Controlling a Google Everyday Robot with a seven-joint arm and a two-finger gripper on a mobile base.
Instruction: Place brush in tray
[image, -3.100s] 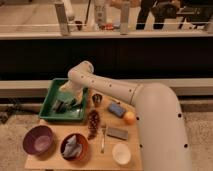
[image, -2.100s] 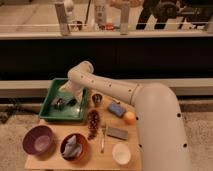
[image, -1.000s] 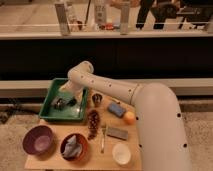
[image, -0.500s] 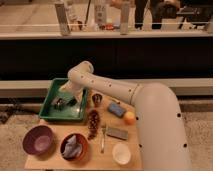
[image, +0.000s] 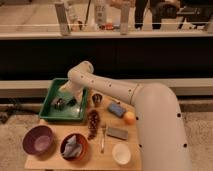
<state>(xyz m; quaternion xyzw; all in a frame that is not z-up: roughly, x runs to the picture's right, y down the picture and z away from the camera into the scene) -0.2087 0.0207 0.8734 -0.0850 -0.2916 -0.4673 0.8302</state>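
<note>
The green tray (image: 49, 111) sits at the table's far left corner. The brush (image: 58, 103), a small dark object with a pale patch, lies on the tray floor on its left side. My gripper (image: 70, 98) hangs over the middle of the tray, just to the right of the brush and slightly above it. The white arm reaches in from the right and hides the tray's far right part. I cannot tell whether the gripper touches the brush.
A small metal cup (image: 97, 99) stands right of the tray. A blue sponge (image: 116, 110), an orange (image: 130, 118), a grey block (image: 117, 133), a white bowl (image: 121, 154), a dark cluster (image: 93, 122), a purple bowl (image: 38, 139) and an orange bowl with cloth (image: 74, 146) fill the table.
Three seconds ago the gripper was lower in the tray; it then lifted a little and the brush showed on the tray floor. Nothing has moved in the last second.
</note>
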